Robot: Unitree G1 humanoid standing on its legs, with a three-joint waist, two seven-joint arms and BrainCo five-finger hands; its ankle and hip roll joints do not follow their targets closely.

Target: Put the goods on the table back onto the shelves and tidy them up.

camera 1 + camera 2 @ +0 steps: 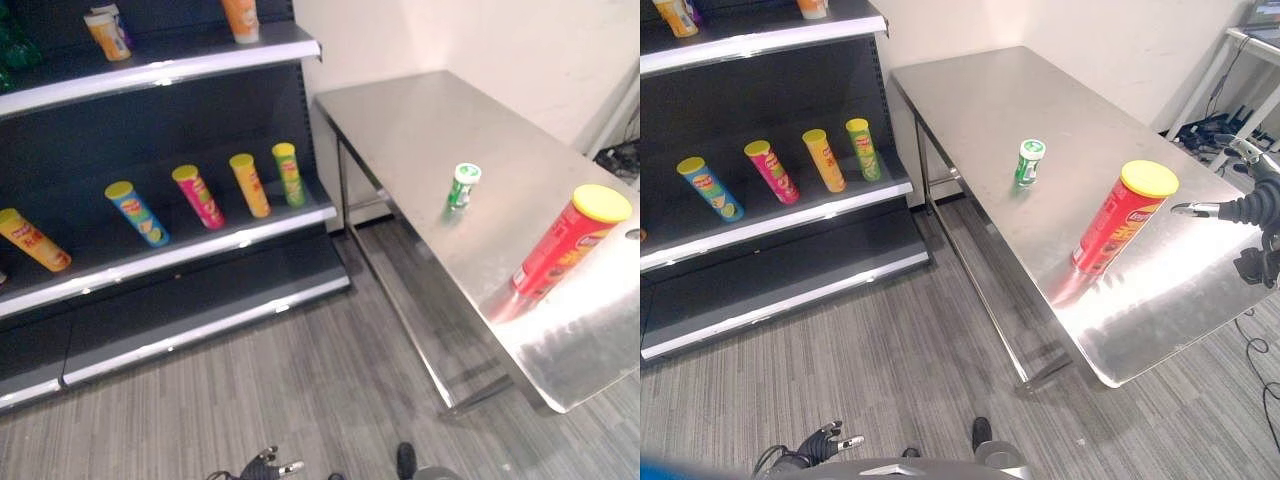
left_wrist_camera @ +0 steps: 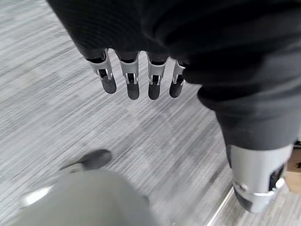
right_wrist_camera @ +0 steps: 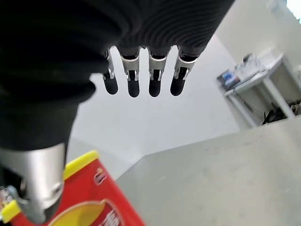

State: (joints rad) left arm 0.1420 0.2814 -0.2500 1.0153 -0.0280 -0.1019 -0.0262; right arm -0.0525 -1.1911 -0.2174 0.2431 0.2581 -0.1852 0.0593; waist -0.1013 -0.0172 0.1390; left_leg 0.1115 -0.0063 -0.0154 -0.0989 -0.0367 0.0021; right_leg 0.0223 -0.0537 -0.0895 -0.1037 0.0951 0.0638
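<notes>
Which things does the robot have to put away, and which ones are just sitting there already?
To put away: red can and small green can, both standing on the table; the open right hand is beside the red can.

Already there: blue, pink, orange and green cans on the shelf.

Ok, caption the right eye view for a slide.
Open right hand beside red can; green bottle on steel table.

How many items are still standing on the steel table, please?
2: a red crisp can with a yellow lid near the table's front end, beside the right hand, and a small green-and-white bottle farther back, mid-table.
</notes>
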